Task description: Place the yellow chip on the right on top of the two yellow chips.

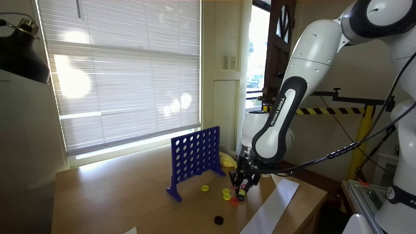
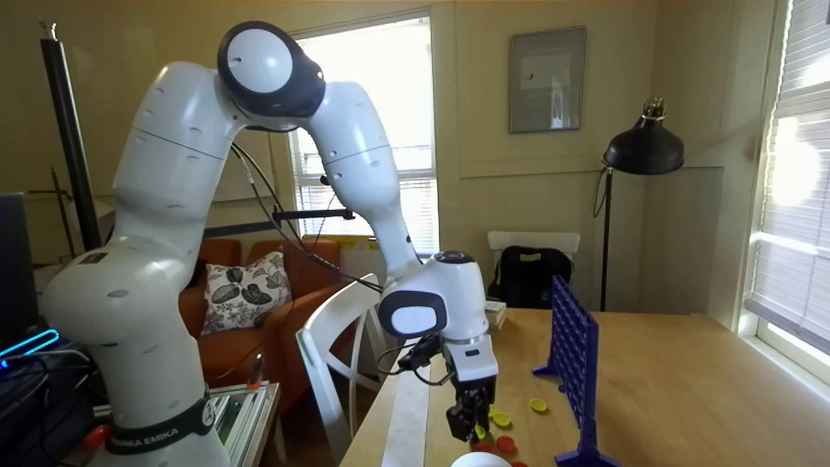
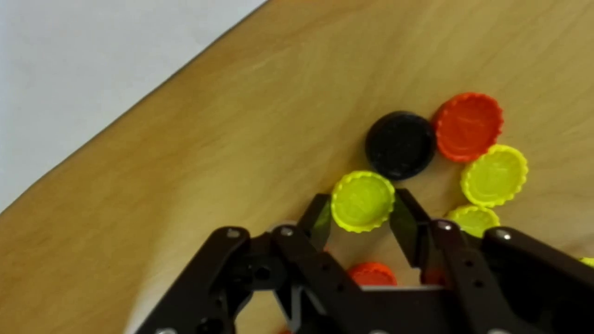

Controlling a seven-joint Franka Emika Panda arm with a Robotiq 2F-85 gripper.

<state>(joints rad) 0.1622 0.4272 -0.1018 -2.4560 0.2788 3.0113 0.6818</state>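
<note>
Yellow chip [image 3: 363,201] sits clasped in the gripper [image 3: 362,208], which partly hides another yellow chip [image 3: 472,219]

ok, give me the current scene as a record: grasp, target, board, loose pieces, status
grasp: fingers appear closed on a yellow chip; lifted or not is unclear
target: two yellow chips, side by side
board: blue grid board, upright
loose yellow: lone yellow chip, between those two and the board
loose others: black disc against a red disc
status: stack not yet made
</note>
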